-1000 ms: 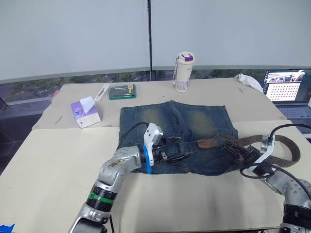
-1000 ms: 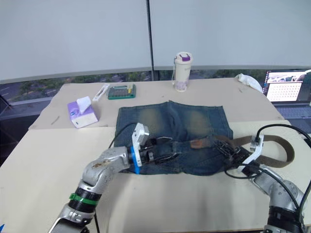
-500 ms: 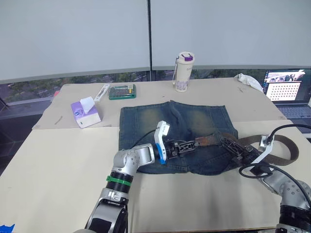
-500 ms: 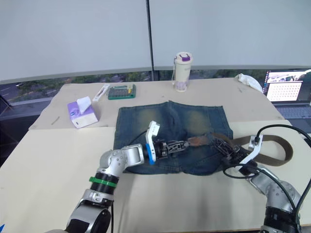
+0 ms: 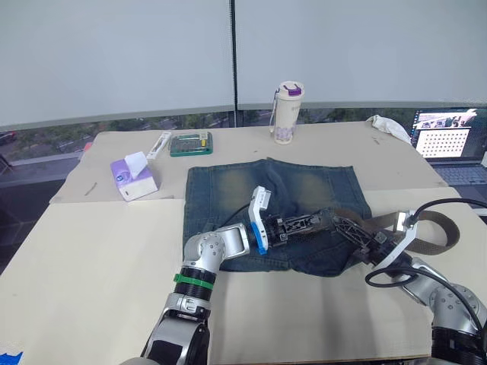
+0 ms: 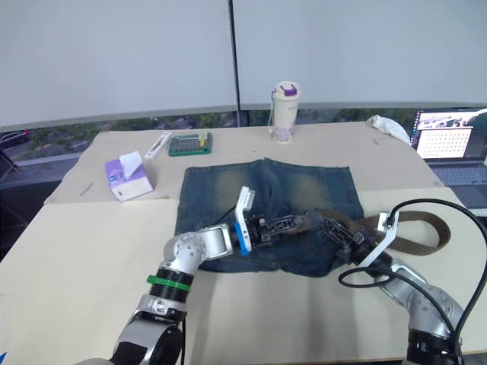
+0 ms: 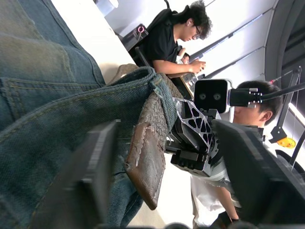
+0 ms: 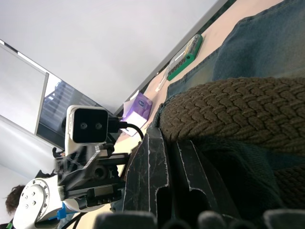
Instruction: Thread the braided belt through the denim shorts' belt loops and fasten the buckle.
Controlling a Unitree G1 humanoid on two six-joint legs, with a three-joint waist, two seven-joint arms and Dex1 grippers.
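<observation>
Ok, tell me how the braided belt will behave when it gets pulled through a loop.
The braided belt is probably floppy: it curls in a loop on the table. Its woven surface looks rough, so it may drag on the denim shorts. The leather tip seems stiffer and should lead.

The denim shorts [image 5: 304,190] are dark blue with faded yellowish-tan patches on both legs. The braided belt [image 5: 445,232] is an olive-brown weave, with a worn reddish-brown leather tip [image 7: 145,157]. Worktop [image 5: 91,251] is plain cream. There's a purple and white tissue box [image 5: 133,176], a green case [image 5: 192,144], and a cream tumbler [image 5: 288,112] with a purple lid.
</observation>
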